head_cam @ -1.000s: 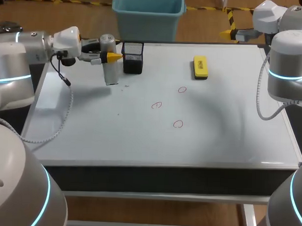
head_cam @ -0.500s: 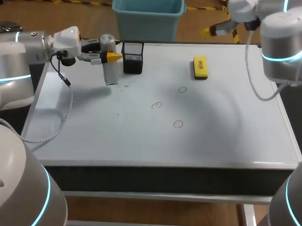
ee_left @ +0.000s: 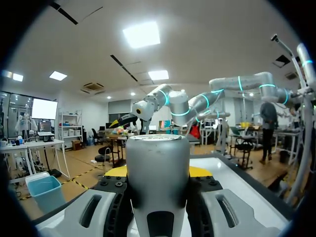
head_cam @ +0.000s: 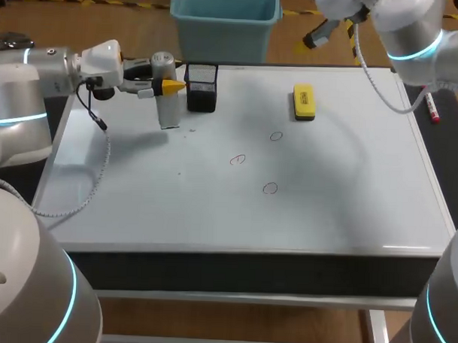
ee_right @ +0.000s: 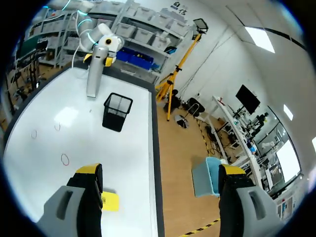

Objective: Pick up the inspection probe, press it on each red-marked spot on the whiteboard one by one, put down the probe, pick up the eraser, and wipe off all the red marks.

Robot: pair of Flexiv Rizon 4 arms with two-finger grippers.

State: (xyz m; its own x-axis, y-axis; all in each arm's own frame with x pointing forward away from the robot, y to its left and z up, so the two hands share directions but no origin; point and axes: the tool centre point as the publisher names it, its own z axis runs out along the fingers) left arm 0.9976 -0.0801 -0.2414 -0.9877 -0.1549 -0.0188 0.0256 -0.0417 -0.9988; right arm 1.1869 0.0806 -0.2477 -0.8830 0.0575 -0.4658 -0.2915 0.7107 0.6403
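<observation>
Probe [head_cam: 168, 109] in hand; pressing seemingly not begun, wiping all to do.
Left pincer [head_cam: 169, 87] is clenched on the probe, upright just beside the mesh basket [head_cam: 201, 88]. Three red marks [head_cam: 270, 188] show on the whiteboard [head_cam: 326, 190] near the basket; the eraser [head_cam: 304, 102] lies on its right side. Basket's contents cannot be told. Right pincer [ee_right: 160, 170] hangs released.
</observation>
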